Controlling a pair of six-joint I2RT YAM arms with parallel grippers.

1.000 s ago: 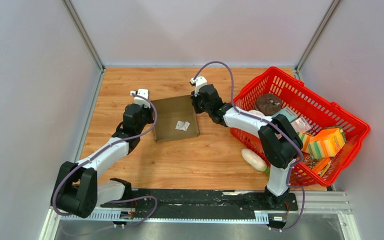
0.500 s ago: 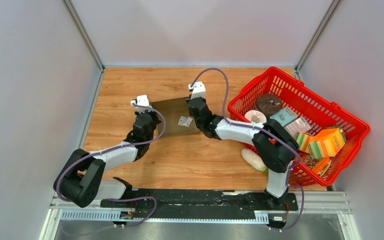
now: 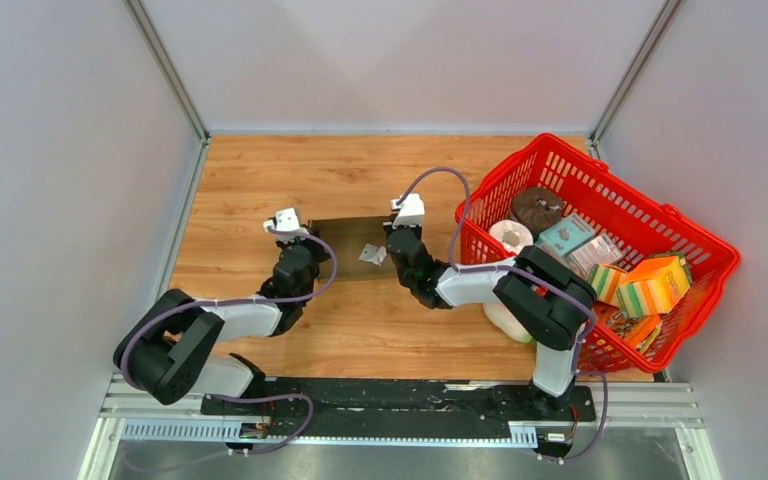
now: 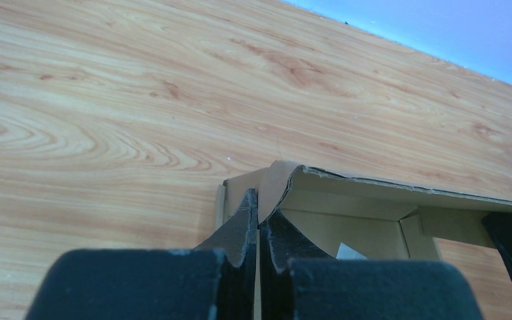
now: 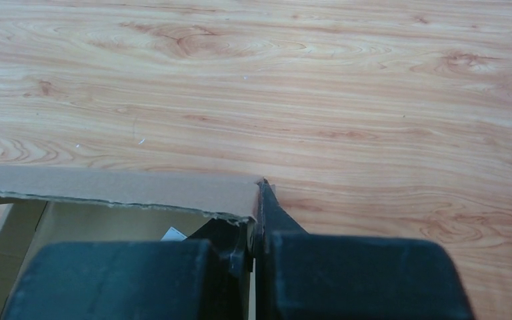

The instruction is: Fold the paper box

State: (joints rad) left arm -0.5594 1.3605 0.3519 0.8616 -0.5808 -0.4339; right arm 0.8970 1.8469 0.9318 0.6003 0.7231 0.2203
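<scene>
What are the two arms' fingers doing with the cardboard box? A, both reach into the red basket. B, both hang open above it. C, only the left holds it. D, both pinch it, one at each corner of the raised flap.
D: the left fingers are shut on one corner of the paper box's raised flap, the right fingers on the other.

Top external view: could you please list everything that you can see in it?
paper box: one, brown, mid-table, between the grippers
white packet: one, white, in the paper box
basket: one, red, right side of the table
packaged goods: several, mixed colours, inside the basket
oblong item: one, white, on the table beside the basket, partly behind the right arm
table: one, light wood, under everything
left gripper: one, black, shut on the box's left end
right gripper: one, black, shut on the box's right end
</scene>
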